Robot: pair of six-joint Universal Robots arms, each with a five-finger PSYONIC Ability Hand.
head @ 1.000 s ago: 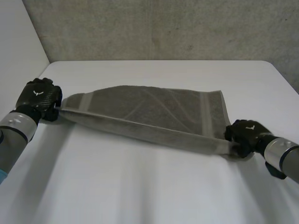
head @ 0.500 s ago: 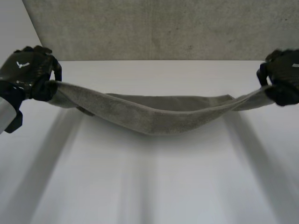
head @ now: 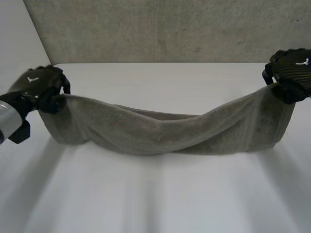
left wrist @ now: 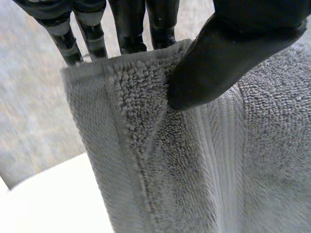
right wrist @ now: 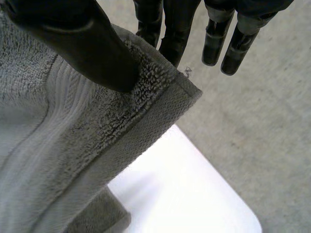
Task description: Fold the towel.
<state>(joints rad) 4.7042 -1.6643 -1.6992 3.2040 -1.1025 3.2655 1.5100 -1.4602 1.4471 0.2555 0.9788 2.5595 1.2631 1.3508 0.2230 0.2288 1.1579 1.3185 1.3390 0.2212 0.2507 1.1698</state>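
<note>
Fingers [left wrist: 127, 24] of left hand [head: 36, 87] and right hand [head: 291, 73] each pinch a corner of the towel [head: 160, 133], sagging over the worktop [head: 155, 194]; folding apparently just begun, nothing laid over

The white table [head: 160, 194] before me is a plain, smooth top, bare across its near half, and its far edge runs straight from side to side. The grey towel [head: 160, 133] stretches across its middle, sagging lowest at the centre. The towel's bottom edge comes down to the tabletop along most of its length, but I cannot tell whether it rests on the surface or hangs just above it.
</note>
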